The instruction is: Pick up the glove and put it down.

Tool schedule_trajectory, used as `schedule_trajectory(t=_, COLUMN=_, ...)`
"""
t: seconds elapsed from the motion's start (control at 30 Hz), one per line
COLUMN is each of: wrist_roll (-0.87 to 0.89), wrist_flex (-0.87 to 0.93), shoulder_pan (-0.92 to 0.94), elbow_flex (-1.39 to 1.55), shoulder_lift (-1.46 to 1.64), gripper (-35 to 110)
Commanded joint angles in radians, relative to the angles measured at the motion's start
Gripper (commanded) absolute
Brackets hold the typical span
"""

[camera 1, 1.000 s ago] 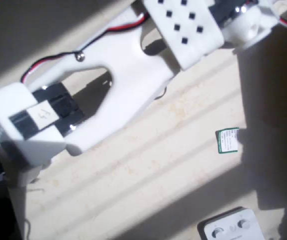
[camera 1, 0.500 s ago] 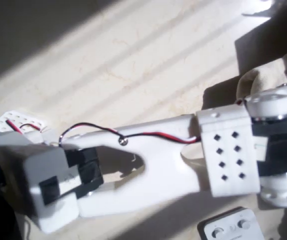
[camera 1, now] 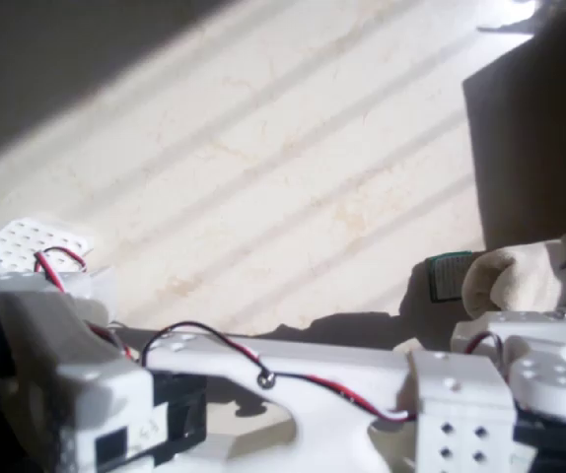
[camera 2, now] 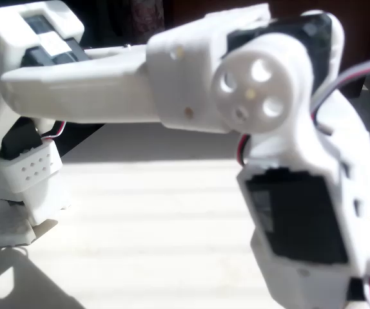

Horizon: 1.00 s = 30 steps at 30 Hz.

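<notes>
In the overhead view, going from the left, a white perforated plate (camera 1: 41, 243) lies at the left edge of the desk (camera 1: 293, 177), whose pale surface is crossed by diagonal bands of sunlight and shadow. Below the plate the white arm (camera 1: 293, 379) stretches along the bottom of the picture, with a black servo block near its left end and a red and black cable (camera 1: 308, 379) looping along its top. Further right, a small green label (camera 1: 449, 277) lies flat on the desk, just above the arm's wrist section. Overlapping the label's right edge is the glove (camera 1: 525, 276), a cream fabric bundle with rounded finger ends, sitting at the right edge of the picture directly above the arm's wrist. A broad dark shadow covers the desk above the glove. The glove is held up off the desk by the hand.

The fixed view looks from low down, close to the arm (camera 2: 172, 84). It shows the white base and a dark servo left of the arm's long link, then the round joint with three holes, then a black servo face at the lower right. The sunlit desk (camera 2: 140, 232) lies beneath.

The hand's fingers are not visible in either view, so I cannot tell whether they are spread or pinching.
</notes>
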Motion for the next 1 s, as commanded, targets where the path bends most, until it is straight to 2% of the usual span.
schedule_trajectory(t=0.0, wrist_roll=-0.025, wrist_flex=0.003, shoulder_pan=0.026, elbow_flex=0.049, shoulder_lift=0.028, gripper=0)
schedule_trajectory(t=0.27, wrist_roll=-0.043, wrist_flex=-0.008, shoulder_pan=0.040, elbow_flex=0.193, shoulder_lift=0.028, gripper=0)
schedule_trajectory(t=0.6, wrist_roll=-0.044, wrist_flex=-0.011, shoulder_pan=0.028, elbow_flex=0.192, shoulder_lift=0.035, gripper=1)
schedule_trajectory(t=0.97, wrist_roll=-0.051, wrist_flex=0.003, shoulder_pan=0.012, elbow_flex=0.199, shoulder_lift=0.161, gripper=35)
